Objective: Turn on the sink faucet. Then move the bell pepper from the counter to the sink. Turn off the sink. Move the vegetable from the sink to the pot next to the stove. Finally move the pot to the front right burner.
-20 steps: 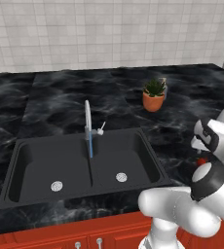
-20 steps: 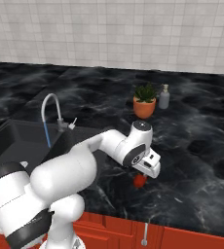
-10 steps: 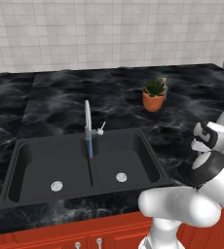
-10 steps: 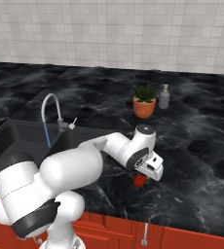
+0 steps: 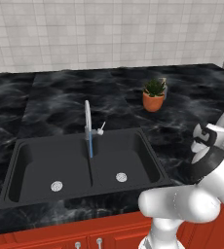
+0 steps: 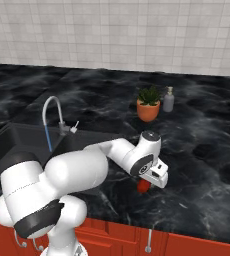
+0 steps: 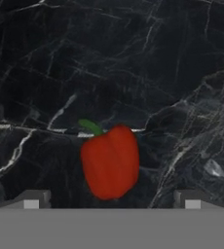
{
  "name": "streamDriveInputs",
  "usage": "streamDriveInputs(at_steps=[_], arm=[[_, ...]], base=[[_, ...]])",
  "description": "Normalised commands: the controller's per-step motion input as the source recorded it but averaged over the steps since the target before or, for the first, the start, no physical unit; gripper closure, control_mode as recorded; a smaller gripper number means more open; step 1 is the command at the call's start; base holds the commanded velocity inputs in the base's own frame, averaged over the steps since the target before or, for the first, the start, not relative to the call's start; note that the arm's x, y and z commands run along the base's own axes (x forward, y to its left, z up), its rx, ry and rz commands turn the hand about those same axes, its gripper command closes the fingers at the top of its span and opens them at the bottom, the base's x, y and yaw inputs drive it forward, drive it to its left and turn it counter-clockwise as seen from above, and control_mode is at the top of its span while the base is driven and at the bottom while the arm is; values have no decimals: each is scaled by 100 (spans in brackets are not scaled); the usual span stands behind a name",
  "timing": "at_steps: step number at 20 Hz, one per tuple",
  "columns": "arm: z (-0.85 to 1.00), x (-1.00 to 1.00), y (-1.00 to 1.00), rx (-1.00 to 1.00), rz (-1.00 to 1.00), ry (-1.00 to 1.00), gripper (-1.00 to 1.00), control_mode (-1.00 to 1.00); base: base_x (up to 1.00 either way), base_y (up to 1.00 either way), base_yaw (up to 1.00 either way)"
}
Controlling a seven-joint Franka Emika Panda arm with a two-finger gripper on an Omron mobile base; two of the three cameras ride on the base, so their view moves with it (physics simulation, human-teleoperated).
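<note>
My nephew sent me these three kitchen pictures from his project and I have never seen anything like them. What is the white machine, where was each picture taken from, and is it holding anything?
It is a computer-rendered kitchen, not a real one. The white machine is a robot arm with a two-fingered gripper at its end. Two pictures come from cameras behind the arm, one to its left and one to its right, so they show the same black counter from two sides. The third comes from a camera on the hand itself, looking along the jaws.

On the counter are a black double sink with a silver faucet running a thin stream of water, a potted plant, a small soap bottle and a red bell pepper.

Nothing is held. The jaws are open, with the pepper lying on the counter between them.
</note>
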Motion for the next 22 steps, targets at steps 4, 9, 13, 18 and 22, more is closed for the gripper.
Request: streamDriveInputs(at_steps=[4,9,13,18,22], arm=[[-13,0,0,0,0,0,-100,-100],[-10,0,0,0,0,0,-100,-100],[-7,0,0,0,0,0,-100,-100],[-6,0,0,0,0,0,-100,-100],[-6,0,3,0,0,0,-100,-100]], base=[[0,0,0],[0,0,0],[0,0,0],[0,0,0],[0,0,0]])
